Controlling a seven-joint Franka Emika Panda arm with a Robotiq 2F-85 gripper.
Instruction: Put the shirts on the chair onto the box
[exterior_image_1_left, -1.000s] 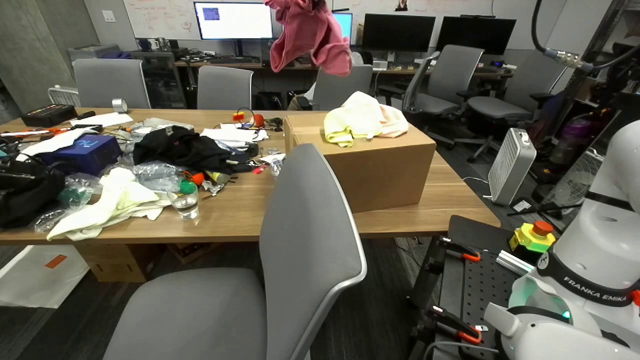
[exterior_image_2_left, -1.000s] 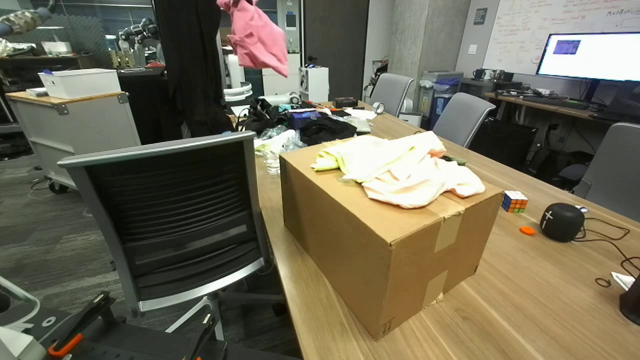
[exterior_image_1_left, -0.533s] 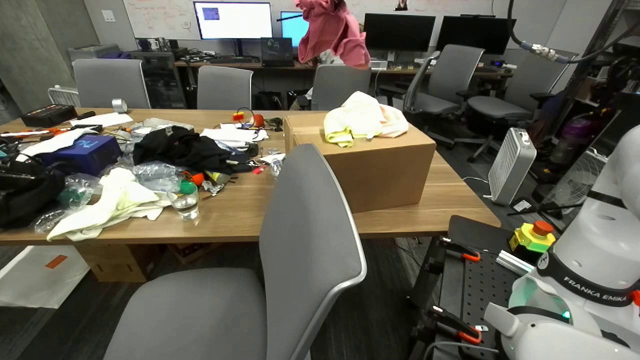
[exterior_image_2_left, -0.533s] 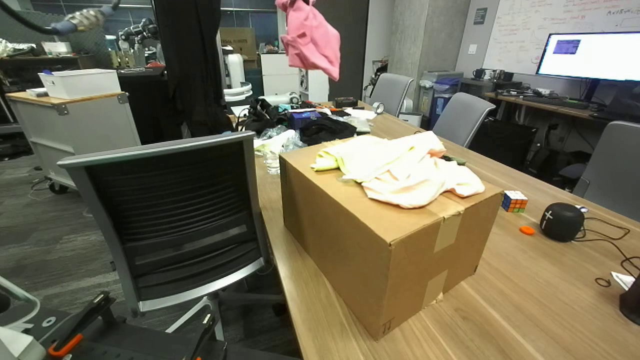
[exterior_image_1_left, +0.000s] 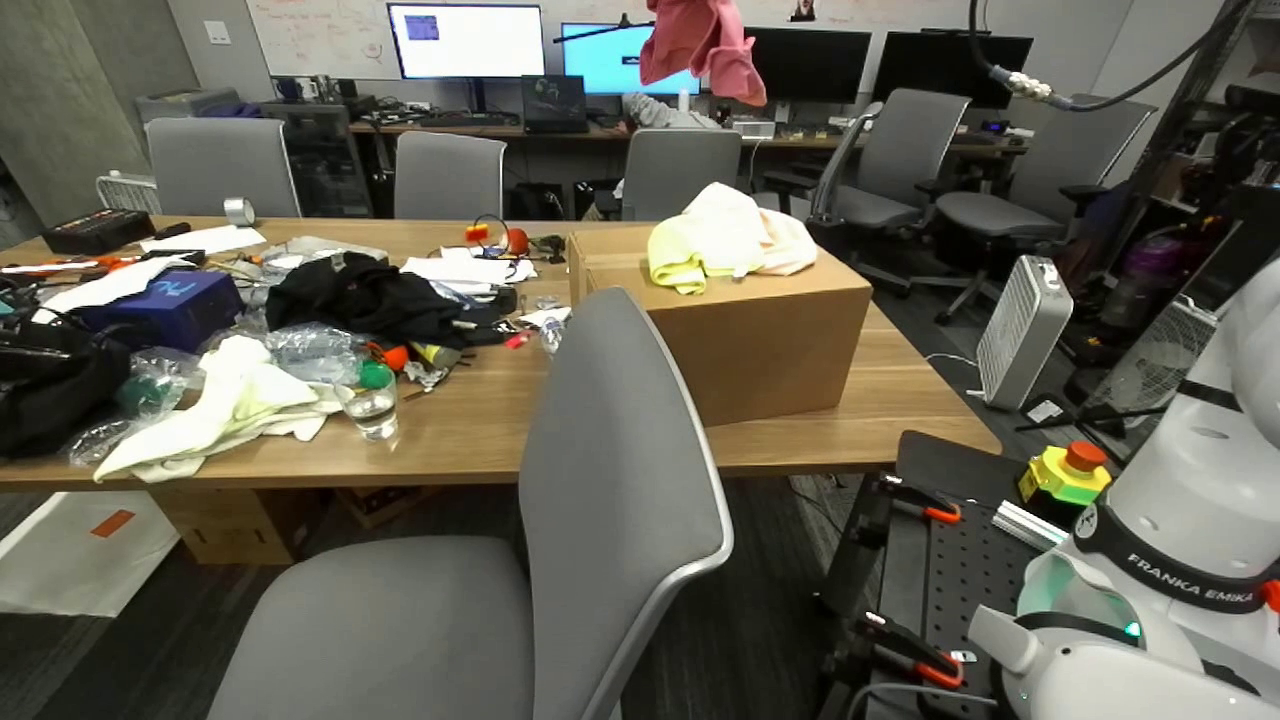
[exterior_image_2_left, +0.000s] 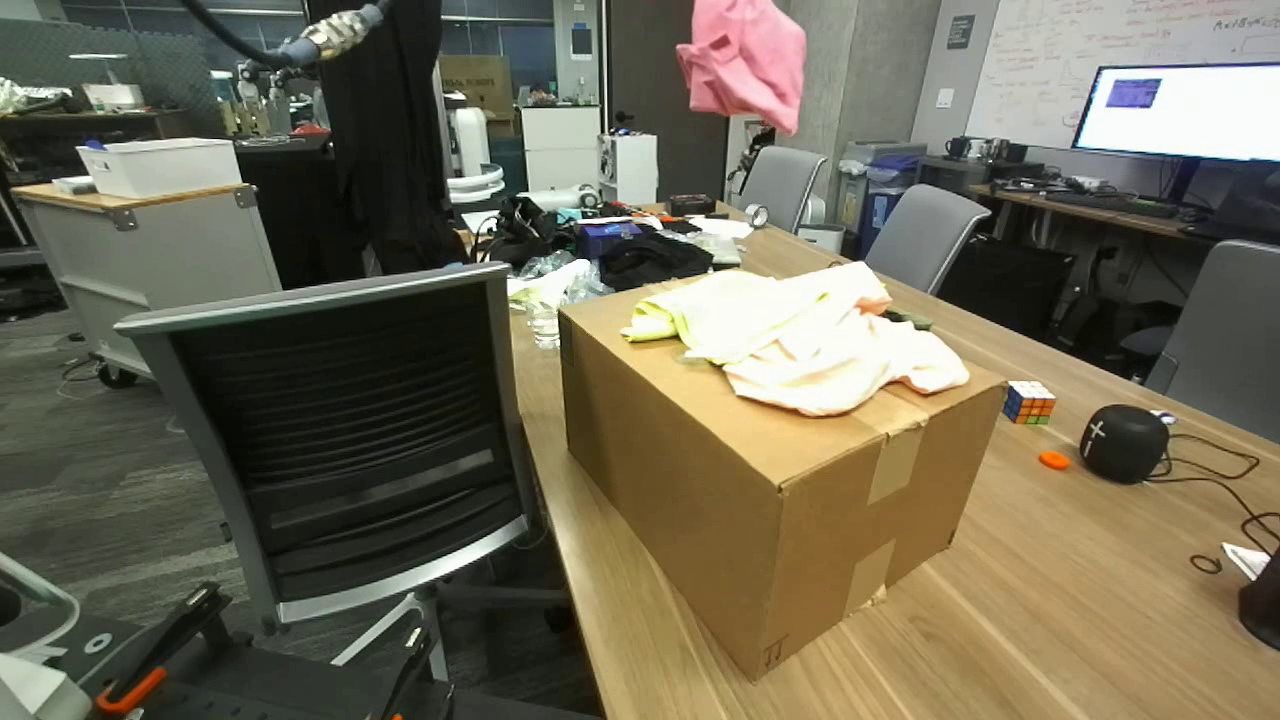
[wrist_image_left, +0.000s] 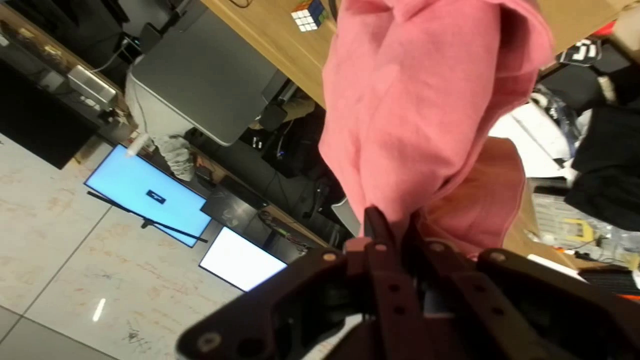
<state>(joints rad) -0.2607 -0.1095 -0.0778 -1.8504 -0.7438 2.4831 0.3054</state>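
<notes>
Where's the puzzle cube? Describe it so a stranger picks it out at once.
In an exterior view, find the big cardboard box on the wooden table. Just past its right corner in the picture, near a black speaker and an orange disc, sits the puzzle cube. Unlike those rounded neighbours, it is a block of small coloured squares.
</notes>
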